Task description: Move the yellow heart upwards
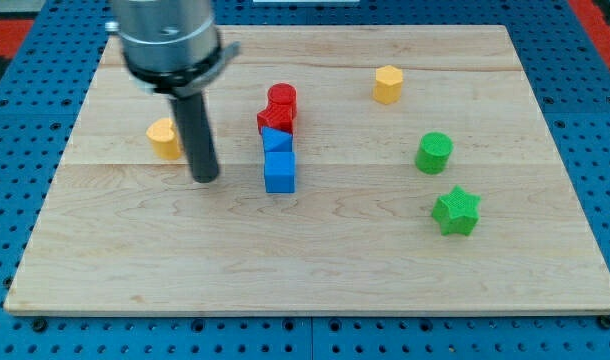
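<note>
Camera view: no gripper is fitted, so nothing is pinched; my tip [206,178] is parked at about 4 o'clock of the yellow heart [165,138], just beside it. If it's shoved from that side, the heart probably gets knocked left instead of upwards.

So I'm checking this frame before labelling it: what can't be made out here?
- Yellow heart: my rod covers its right edge in the camera view, and the heart shape is barely readable.
- My tip: whether it touches the heart.
- Arm above the rod: cut off by the view's top.
</note>
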Tool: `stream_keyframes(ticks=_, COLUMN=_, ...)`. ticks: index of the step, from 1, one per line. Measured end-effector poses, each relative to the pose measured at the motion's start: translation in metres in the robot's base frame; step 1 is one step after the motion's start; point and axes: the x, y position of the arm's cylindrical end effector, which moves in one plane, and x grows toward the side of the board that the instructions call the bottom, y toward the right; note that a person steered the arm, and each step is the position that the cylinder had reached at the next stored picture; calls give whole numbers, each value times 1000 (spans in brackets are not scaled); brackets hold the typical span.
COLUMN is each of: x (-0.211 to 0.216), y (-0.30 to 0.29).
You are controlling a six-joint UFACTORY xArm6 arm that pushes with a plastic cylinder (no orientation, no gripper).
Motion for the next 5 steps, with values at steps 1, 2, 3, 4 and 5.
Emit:
stream_keyframes(ticks=1, x=-21, y=-6)
stream_keyframes(ticks=2, x=-52, y=-18)
stream_keyframes(ticks=3, x=-10, y=-12)
stream_keyframes(ticks=4, x=-41, y=-93)
stream_keyframes(ticks=5, x=-59, y=-73)
